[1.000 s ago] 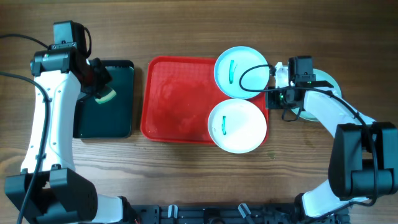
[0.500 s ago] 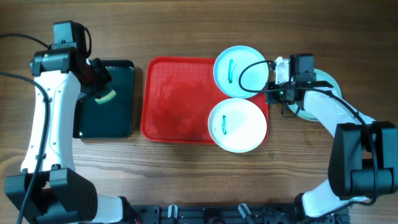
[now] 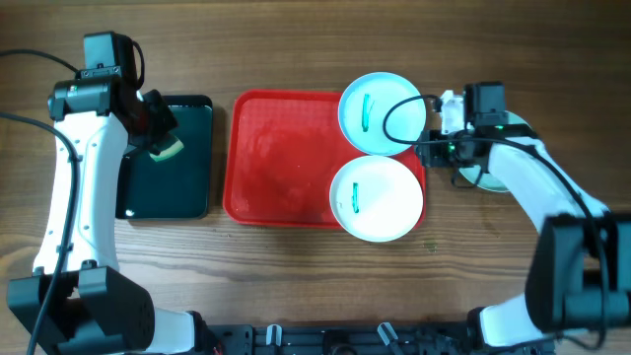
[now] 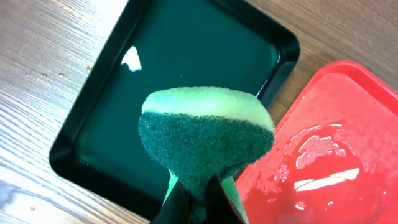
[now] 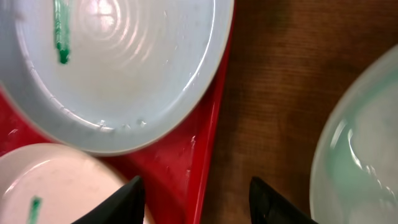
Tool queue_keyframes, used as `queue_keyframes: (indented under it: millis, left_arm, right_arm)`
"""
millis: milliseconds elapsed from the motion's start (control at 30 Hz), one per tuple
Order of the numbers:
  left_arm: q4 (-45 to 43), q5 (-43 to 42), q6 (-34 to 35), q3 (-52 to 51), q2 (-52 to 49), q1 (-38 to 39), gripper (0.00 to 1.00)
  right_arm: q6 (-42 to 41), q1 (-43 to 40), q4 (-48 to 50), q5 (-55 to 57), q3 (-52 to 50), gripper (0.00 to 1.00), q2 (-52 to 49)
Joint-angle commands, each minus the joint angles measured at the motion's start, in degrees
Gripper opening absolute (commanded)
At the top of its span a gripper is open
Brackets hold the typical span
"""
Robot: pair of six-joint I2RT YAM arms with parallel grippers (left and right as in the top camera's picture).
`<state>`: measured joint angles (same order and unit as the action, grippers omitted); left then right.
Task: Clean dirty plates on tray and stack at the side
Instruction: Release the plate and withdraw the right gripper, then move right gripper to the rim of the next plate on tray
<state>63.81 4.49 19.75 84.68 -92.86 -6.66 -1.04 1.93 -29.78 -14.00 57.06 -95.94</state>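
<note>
The red tray (image 3: 286, 158) carries two dirty plates at its right end. The upper plate (image 3: 383, 113) and the lower plate (image 3: 377, 200) each show a green smear. A third pale-aqua plate (image 3: 505, 168) lies on the table to the right, partly under my right arm, and its visible part shows no smear. My right gripper (image 3: 430, 148) is open and empty. In the right wrist view my right gripper (image 5: 196, 202) straddles the tray rim (image 5: 208, 155), between the upper plate (image 5: 118, 68) and the third plate (image 5: 360, 155). My left gripper (image 4: 199, 208) is shut on a green sponge (image 4: 205, 137).
A dark green-black tray (image 3: 182, 187) lies left of the red tray, below the sponge (image 3: 168, 151). The red tray's surface (image 4: 336, 143) looks wet. A black cable loops over the upper plate's right side (image 3: 404, 120). Bare wood separates the red tray from the third plate.
My right gripper has opened its jaws and its wrist has risen slightly. The upper plate sits in the same place. The left arm and sponge have not moved.
</note>
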Motion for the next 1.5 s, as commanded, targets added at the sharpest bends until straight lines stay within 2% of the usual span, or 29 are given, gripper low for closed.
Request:
queue_keyframes:
  millis: [0,133,267,500,667,800,1000,1133,1333,1467]
  left_arm:
    - [-0.3,-3.2,-4.8,-0.4,-0.7,-0.2,0.04]
    - [-0.3,-5.0,-6.4,-0.4,-0.7,-0.2,0.04]
    - [-0.1,-5.4,-6.5,-0.4,-0.7,0.2,0.04]
    - [-0.1,-5.3,-6.5,-0.4,-0.7,2.5,0.04]
    - [-0.1,-5.3,-6.5,-0.4,-0.7,2.6,0.04]
    - [0.1,-5.3,-6.5,-0.4,-0.7,2.6,0.04]
    - [0.1,-5.3,-6.5,-0.4,-0.7,2.6,0.04]
    - [0.1,-5.3,-6.5,-0.4,-0.7,2.6,0.04]
    - [-0.1,-5.3,-6.5,-0.4,-0.7,2.6,0.04]
    - [-0.1,-5.3,-6.5,-0.4,-0.7,2.6,0.04]
  right_arm:
    - [-2.4,-0.4,-5.5,-3.6,1.6,0.54,4.4]
    - [-4.2,0.7,-10.9,-7.5,-0.9,0.45,3.2]
    - [-10.8,2.8,-14.5,-8.5,-4.0,0.34,3.1]
    - [-13.1,4.8,-14.3,-4.6,-8.4,0.33,3.1]
    - [-11.0,4.8,-13.0,-5.9,-7.3,0.22,3.8]
    - [-11.0,4.8,-17.1,-6.0,-3.9,0.23,8.1]
    - [-15.6,4.8,-23.5,4.4,-4.3,0.26,11.4]
    - [-17.6,4.8,-20.1,6.6,-8.3,0.25,11.2]
    - [-17.2,5.6,-12.9,4.6,-12.9,0.18,11.1]
    - [-17.1,5.8,-11.4,2.6,-12.9,0.07,11.1]
